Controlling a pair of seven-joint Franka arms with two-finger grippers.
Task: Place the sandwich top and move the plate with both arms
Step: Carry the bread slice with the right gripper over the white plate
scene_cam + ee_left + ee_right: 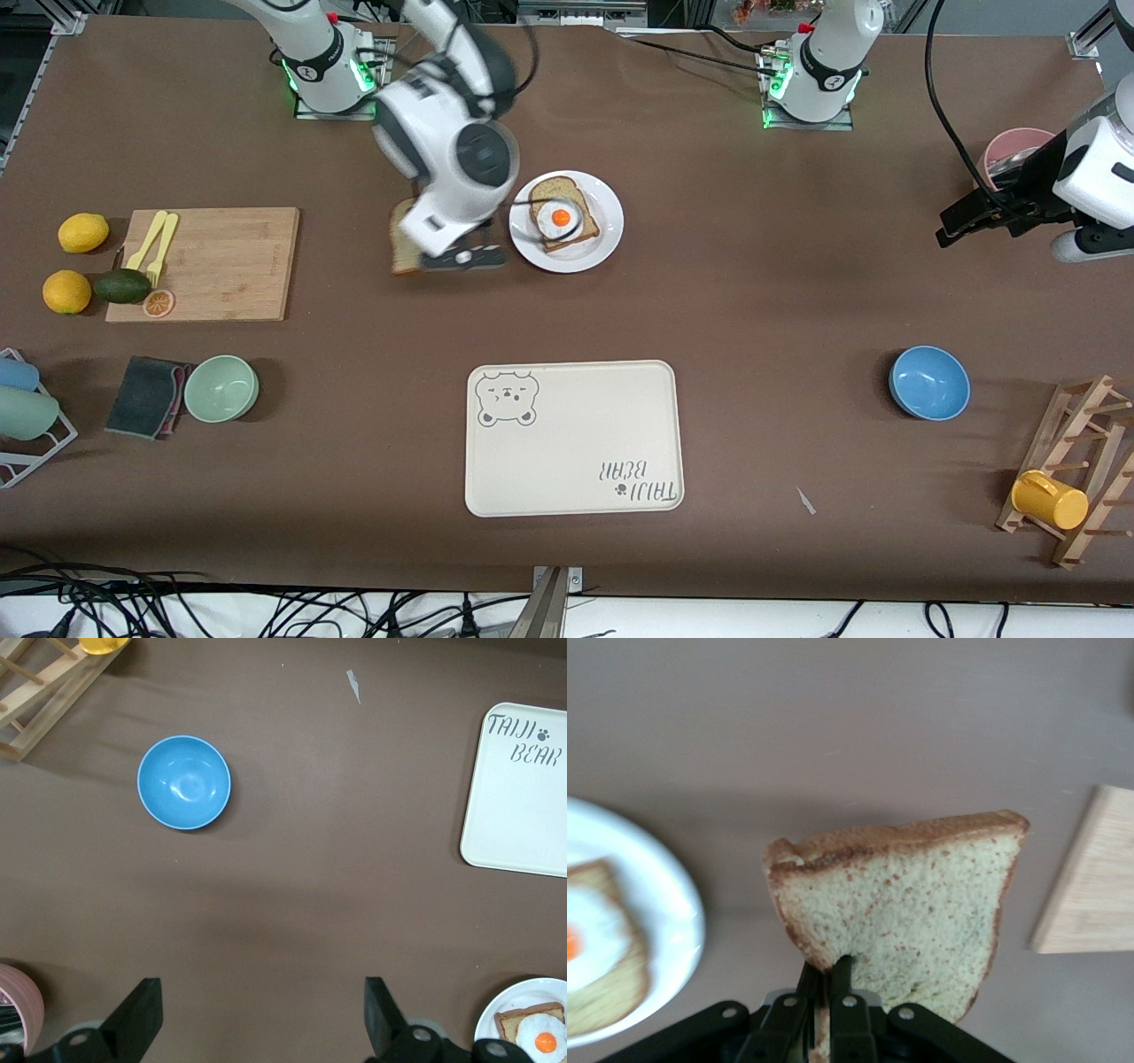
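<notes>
My right gripper [828,973] is shut on the crust edge of the sandwich top [912,904], a plain speckled slice. It holds the sandwich top [404,244] on edge over the table, just beside the white plate [609,235] on the side toward the right arm's end; the right gripper [425,257] is mostly hidden under its own wrist. On the plate lies a bread slice with a fried egg [560,219]. My left gripper [263,1010] waits open and empty over bare table at the left arm's end, its fingers [142,1005] wide apart.
A cream bear tray [574,436] lies nearer the front camera than the plate. The wooden cutting board [213,261], lemons and an avocado are toward the right arm's end. A blue bowl [928,382], pink bowl [1019,146] and mug rack [1076,483] stand toward the left arm's end.
</notes>
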